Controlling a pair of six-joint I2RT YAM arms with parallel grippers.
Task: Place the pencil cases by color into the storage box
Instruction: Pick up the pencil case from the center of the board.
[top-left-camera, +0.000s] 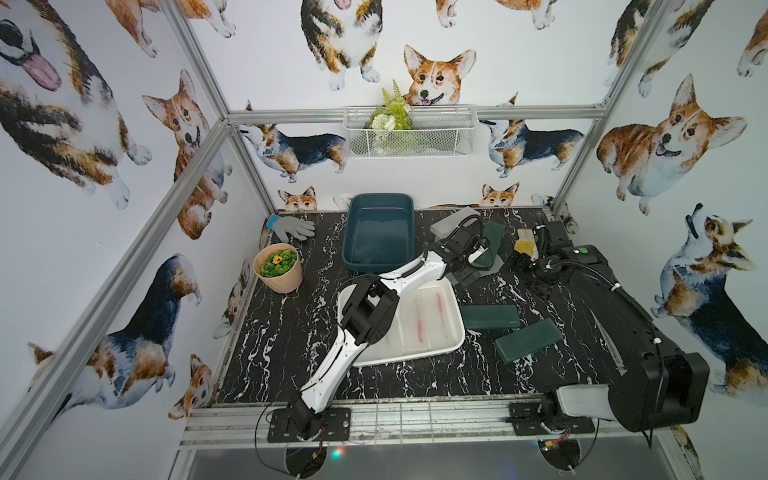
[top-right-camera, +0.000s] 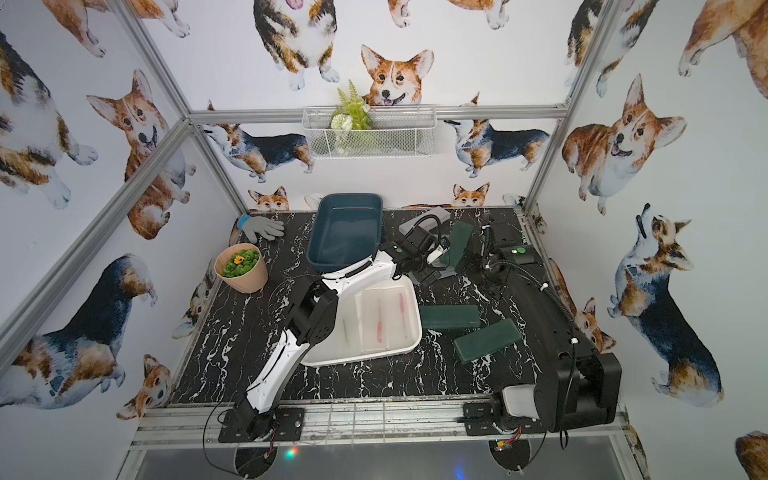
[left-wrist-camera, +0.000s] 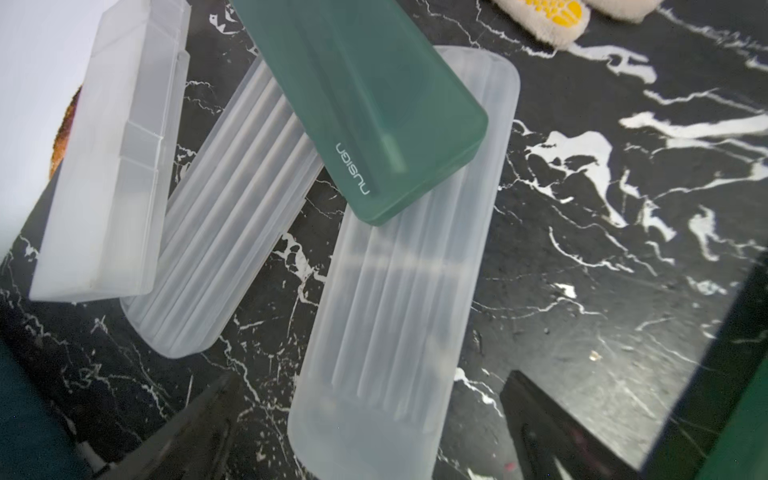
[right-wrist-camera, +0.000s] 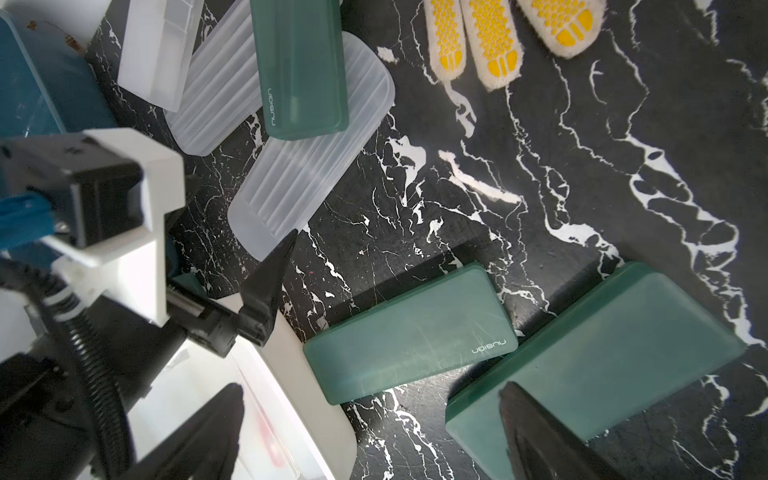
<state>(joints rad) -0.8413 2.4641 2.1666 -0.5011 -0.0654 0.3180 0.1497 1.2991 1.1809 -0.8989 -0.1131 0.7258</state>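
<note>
My left gripper (left-wrist-camera: 370, 419) is open, one finger on each side of the near end of a frosted white pencil case (left-wrist-camera: 395, 324) that lies on the table at the back right. A green pencil case (left-wrist-camera: 365, 104) lies across that case's far end, and two more frosted cases (left-wrist-camera: 220, 232) lie beside it. My right gripper (right-wrist-camera: 374, 436) is open and empty, hovering above a gap between the white storage box (right-wrist-camera: 307, 374) and two green cases (right-wrist-camera: 411, 332) on the table. The white storage box (top-left-camera: 453, 345) holds frosted cases (top-left-camera: 419, 324). The dark teal storage box (top-left-camera: 378, 199) looks empty.
A yellow-dotted glove (right-wrist-camera: 490, 45) lies near the pile at the back right. A grey glove (top-left-camera: 291, 228) and a potted plant (top-left-camera: 278, 268) are at the back left. A wire basket (top-left-camera: 411, 133) hangs on the rear wall. The left arm reaches over the white box.
</note>
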